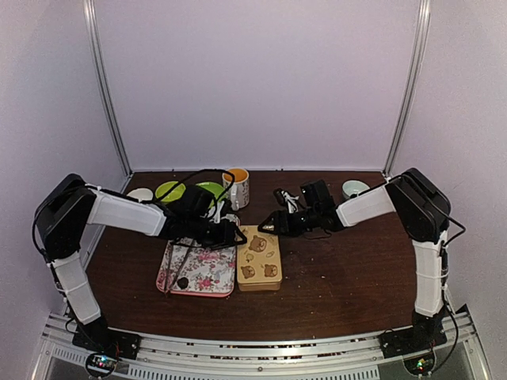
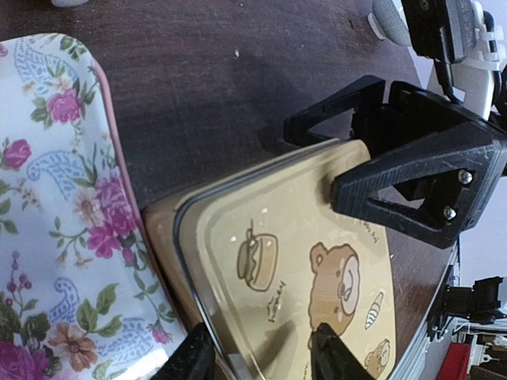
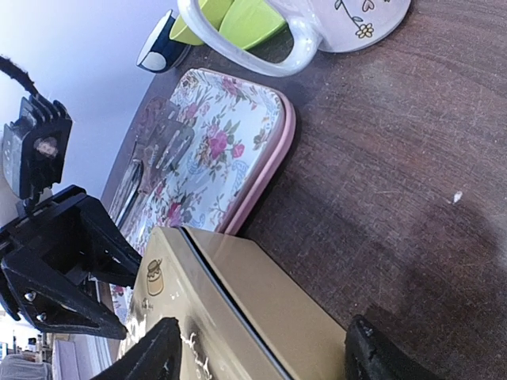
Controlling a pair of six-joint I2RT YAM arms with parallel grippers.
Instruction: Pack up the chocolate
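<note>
The chocolate point(image 1: 183, 282) is a tiny dark lump on the near part of the floral tray point(image 1: 207, 273). The tan tin with bear pictures point(image 1: 259, 257) lies just right of the tray, its lid on with a dark seam showing. My left gripper point(image 1: 230, 233) is open at the tin's far left corner; in the left wrist view point(image 2: 261, 360) its jaws straddle the lid's point(image 2: 301, 261) left edge. My right gripper point(image 1: 268, 225) is open at the tin's far end; in the right wrist view point(image 3: 261, 360) its jaws straddle that end of the tin point(image 3: 238, 317). It also shows in the left wrist view point(image 2: 412, 182).
A flowered mug point(image 1: 237, 188), two green bowls point(image 1: 169, 191) and a white bowl point(image 1: 140, 193) stand behind the tray. A small pale cup point(image 1: 355, 188) stands at the back right. The frame posts and the pale walls close the back.
</note>
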